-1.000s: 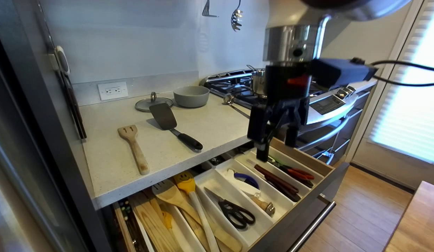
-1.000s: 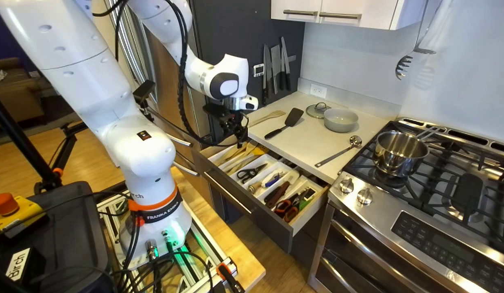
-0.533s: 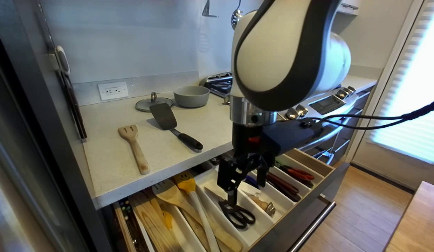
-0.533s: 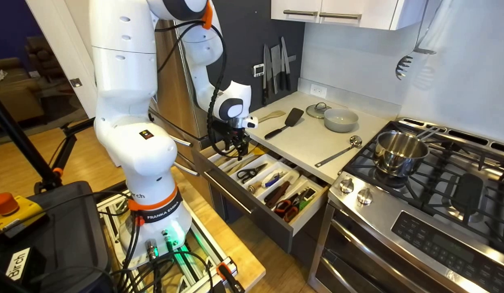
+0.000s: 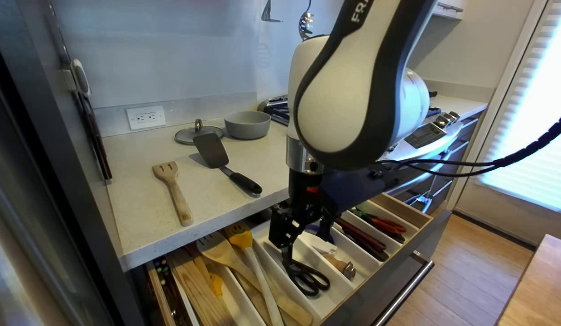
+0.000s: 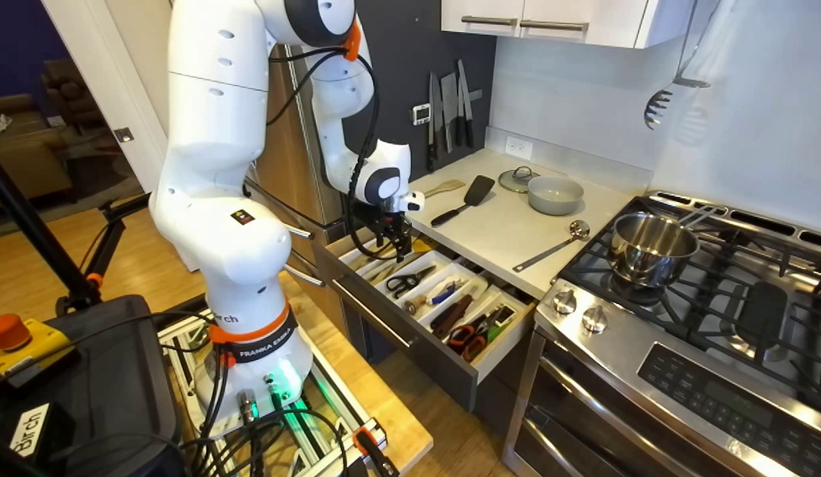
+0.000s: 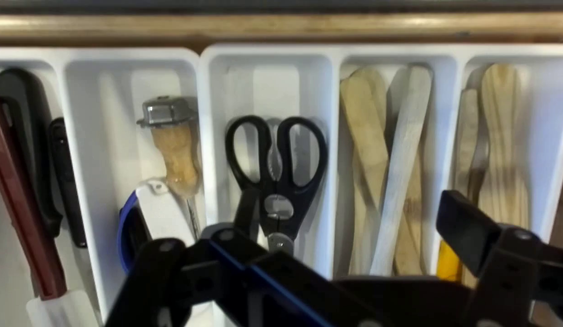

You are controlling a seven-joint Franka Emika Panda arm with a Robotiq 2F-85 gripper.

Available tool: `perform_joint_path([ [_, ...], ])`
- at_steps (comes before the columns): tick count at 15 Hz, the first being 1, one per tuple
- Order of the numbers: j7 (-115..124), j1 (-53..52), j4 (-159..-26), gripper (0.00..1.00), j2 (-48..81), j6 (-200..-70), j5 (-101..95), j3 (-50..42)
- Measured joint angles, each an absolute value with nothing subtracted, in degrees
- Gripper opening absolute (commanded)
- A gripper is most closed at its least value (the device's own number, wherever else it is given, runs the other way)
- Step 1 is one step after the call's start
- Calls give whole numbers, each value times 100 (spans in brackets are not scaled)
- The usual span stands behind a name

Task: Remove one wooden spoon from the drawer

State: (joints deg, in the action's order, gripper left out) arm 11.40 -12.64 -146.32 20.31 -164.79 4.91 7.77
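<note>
Pincer (image 7: 351, 215): released; its jaws are standing wide apart, clasping nothing, and it is hanging over the drawer (image 5: 384, 285), just outside the front edge of the worktop (image 5: 212, 199).

Wooden turner (image 5: 173, 192): is lying near the worktop's left edge, its handle pointing toward the front edge.

Wooden spoon (image 5: 226, 256): is resting inside the drawer, right of the worktop's front-left corner, its slotted head close to the front edge. Possible fault: the head catching under the worktop, if the lift is going straight up.

Yellow spatula (image 5: 239, 235): is lying with the spoon, its pale handle crossing over the wooden one. Possible fault: two utensils rising together, since the handles are overlapping where a grasp is likely to be landing.

Scissors (image 7: 300, 200): are occupying the next compartment rightward in both exterior views; one jaw is overlapping them in the wrist view, contact being uncertain. Possible fault: a straight descent striking them or the white divider (image 7: 334, 136), because the jaws are apparently spanning more than one compartment.

Red handles (image 5: 388, 223): are lying at the drawer's right end, well apart from the pincer.

Ladle (image 6: 579, 230): is resting near the worktop's right edge, outside the likely path of the spoon.
</note>
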Motion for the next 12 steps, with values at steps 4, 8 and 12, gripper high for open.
perform_joint_path([
  [4, 1860, -2250, -14465, 92, 2761, -17752, -6, -187],
  [8, 1967, -2956, -14022, 79, 3524, -18547, 324, -585],
  [12, 1953, -3346, -13605, 52, 3935, -18817, 808, -585],
])
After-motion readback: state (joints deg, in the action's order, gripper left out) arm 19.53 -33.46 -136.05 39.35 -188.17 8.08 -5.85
